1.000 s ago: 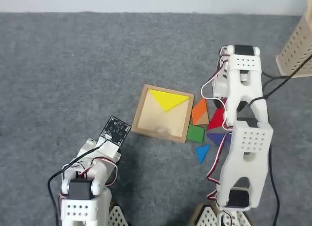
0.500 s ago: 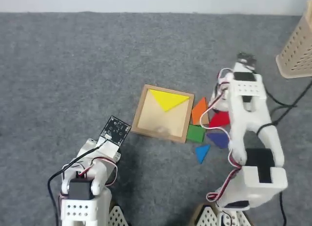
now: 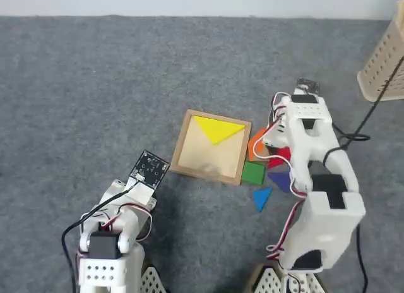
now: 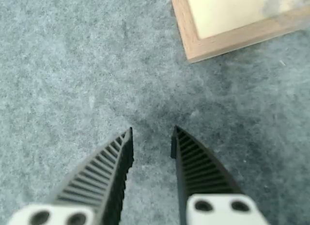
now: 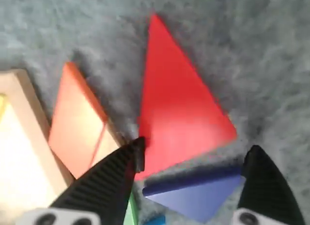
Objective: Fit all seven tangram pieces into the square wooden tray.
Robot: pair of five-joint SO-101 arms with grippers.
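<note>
Grey felt-like table [image 3: 95, 84], seen from above, with two white robot arms at its near edge. The right hand [image 5: 196, 152] hangs low over loose pieces, its fingers spread wide with nothing between them. The left hand [image 4: 152, 133] is slightly open and empty, over bare table near a tray corner.

A square wooden tray [image 3: 179, 143] sits mid-table and holds one large yellow triangle [image 3: 218, 130] in its far part; the rest of its floor is bare. Beside the tray, on the right arm's side, lie a large red triangle [image 5: 179, 113] directly under the right hand, an orange piece [image 5: 77, 123] next to the rim, a dark blue triangle [image 5: 193, 193], a green square [image 3: 253, 173] and a small light blue triangle [image 3: 261, 197].

The red triangle looks like thin, stiff painted wood: light, unbending, probably slick on its faces. A grip across two straight edges near its middle seems safest. A pinch at a corner would likely let it pivot or slip.
</note>
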